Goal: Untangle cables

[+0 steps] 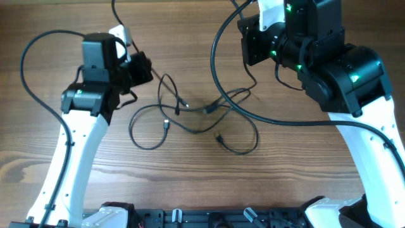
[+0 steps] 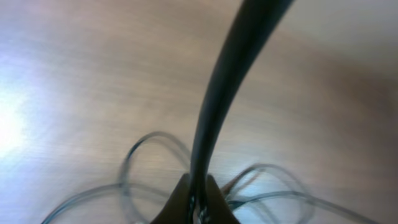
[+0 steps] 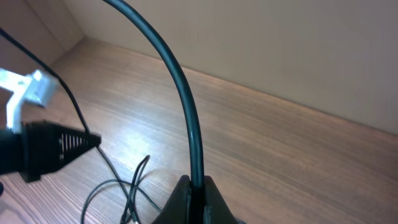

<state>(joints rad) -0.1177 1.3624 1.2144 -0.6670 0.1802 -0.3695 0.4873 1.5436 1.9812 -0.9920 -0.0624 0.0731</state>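
Note:
The cables are thin black cords with small plug ends, lying in loose crossing loops on the wooden table between my arms. They show blurred in the left wrist view and at lower left in the right wrist view. My left gripper is shut just left of the loops. In the right wrist view its tips hold a thin cord. My right gripper is shut above the loops' far right side.
A thick black arm cable sweeps from the right arm across the thin loops. A cord held in my right gripper runs up the middle of the right wrist view. A cord held in my left gripper runs up the left wrist view. A white part sits by the left gripper.

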